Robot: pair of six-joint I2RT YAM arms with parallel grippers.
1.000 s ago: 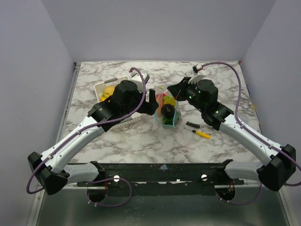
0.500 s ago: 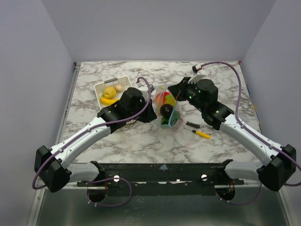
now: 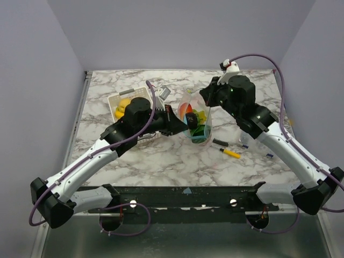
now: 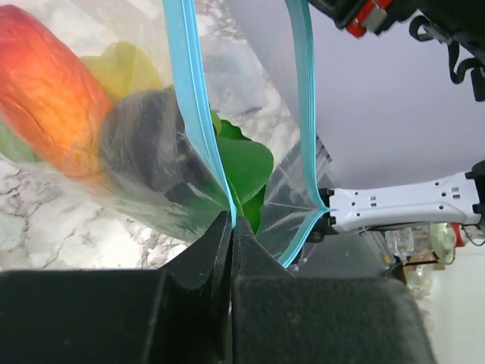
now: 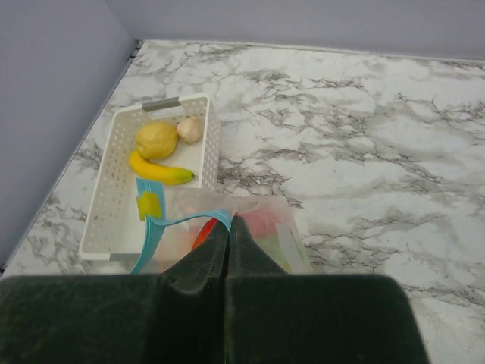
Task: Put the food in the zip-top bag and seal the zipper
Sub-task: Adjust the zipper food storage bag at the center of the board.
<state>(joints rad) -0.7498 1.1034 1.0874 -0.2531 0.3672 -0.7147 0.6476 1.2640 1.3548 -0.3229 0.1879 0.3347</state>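
Your L gripper (image 4: pixel 229 227) is pinched tight on the narrow light-blue zipper strip (image 4: pixel 198 114) of the crinkly clear plastic bag (image 4: pixel 292 201); R gripper (image 5: pixel 229 227) clamps that strip too. Glossy red toy fruit (image 4: pixel 53 98) & green leafy piece (image 4: pixel 244 163) sit in the bag, just beyond L fingertips.

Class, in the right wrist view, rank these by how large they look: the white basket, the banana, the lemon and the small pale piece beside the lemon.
1. White basket
2. Banana and lemon: too close to rank; one is longer, the other fatter
3. Pale piece
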